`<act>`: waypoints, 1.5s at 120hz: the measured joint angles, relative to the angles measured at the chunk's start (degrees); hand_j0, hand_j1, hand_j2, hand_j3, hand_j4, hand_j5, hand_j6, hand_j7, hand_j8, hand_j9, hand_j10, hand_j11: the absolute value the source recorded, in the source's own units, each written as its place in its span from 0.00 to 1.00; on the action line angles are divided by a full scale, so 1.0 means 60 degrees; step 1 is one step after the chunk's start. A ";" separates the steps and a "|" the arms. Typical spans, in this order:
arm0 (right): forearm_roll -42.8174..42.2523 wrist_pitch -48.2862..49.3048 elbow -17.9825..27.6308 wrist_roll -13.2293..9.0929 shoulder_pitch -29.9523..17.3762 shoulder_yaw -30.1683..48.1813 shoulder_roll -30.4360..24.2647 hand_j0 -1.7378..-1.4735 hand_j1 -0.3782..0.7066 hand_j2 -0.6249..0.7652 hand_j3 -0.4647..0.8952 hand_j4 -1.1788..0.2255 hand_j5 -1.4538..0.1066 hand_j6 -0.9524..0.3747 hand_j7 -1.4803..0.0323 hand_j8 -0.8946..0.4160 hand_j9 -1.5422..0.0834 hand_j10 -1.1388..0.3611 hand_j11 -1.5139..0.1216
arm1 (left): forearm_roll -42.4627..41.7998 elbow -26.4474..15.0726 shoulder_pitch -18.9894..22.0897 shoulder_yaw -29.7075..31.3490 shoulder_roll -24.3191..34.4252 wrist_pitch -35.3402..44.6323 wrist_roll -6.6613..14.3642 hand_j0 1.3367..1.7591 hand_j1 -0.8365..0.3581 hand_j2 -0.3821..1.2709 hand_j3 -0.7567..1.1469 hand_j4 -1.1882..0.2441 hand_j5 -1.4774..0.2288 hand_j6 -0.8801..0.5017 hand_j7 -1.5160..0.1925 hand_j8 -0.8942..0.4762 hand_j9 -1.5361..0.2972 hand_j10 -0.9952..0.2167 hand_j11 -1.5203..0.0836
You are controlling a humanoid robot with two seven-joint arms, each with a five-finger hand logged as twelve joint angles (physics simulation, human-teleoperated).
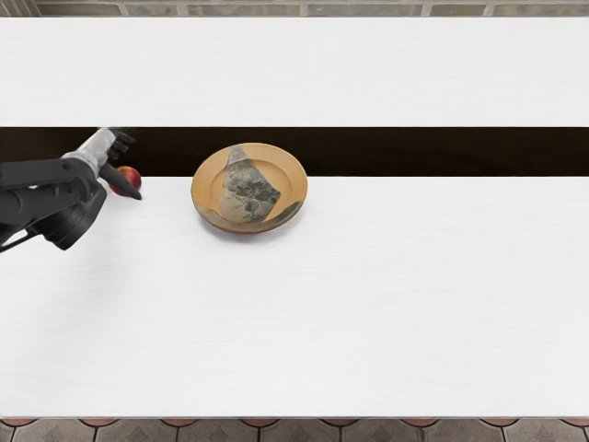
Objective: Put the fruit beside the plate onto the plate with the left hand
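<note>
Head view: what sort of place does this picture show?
Probably a simulated kitchen or dining room: a long white table carries an orange plate with a small red fruit beside it, and a tiled floor shows along the bottom edge.

- Bare table lies open between the fruit and the plate.
- The plate's raised rim stands in that path.
- The left hand crowds the fruit's left side.
- Behind both, the table edge meets a dark gap.
</note>
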 joint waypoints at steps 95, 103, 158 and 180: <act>0.0000 -0.0002 0.0001 0.0004 0.0000 0.0000 0.0000 0.30 0.03 0.45 0.34 0.84 0.93 0.72 0.98 0.68 0.95 0.76 0.93 | 0.0011 -0.0848 -0.0031 0.0076 0.0447 0.0107 0.0045 0.76 0.47 0.32 0.40 0.44 0.43 0.30 0.45 0.31 0.43 0.36 0.49; 0.0000 -0.0001 0.0001 0.0004 0.0000 0.0000 0.0000 0.30 0.03 0.45 0.34 0.84 0.93 0.72 0.98 0.68 0.95 0.76 0.93 | 0.0010 -0.0847 -0.0029 0.0076 0.0439 0.0111 0.0046 0.76 0.46 0.32 0.40 0.43 0.42 0.30 0.45 0.32 0.42 0.35 0.47; 0.0000 0.0002 0.0000 0.0001 0.0000 0.0000 0.0000 0.30 0.03 0.45 0.34 0.84 0.93 0.72 0.98 0.68 0.95 0.76 0.93 | -0.0049 -0.0884 -0.0589 0.0162 0.0425 0.0098 0.0064 0.76 0.48 0.38 0.40 0.42 0.40 0.28 0.43 0.29 0.41 0.33 0.46; 0.0000 0.0004 0.0000 0.0002 0.0000 0.0000 0.0000 0.30 0.03 0.45 0.34 0.84 0.93 0.72 0.98 0.68 0.95 0.76 0.93 | -0.0157 -0.0915 -0.0933 0.0240 0.0337 0.0087 0.0069 0.76 0.48 0.36 0.40 0.42 0.40 0.28 0.43 0.30 0.41 0.33 0.46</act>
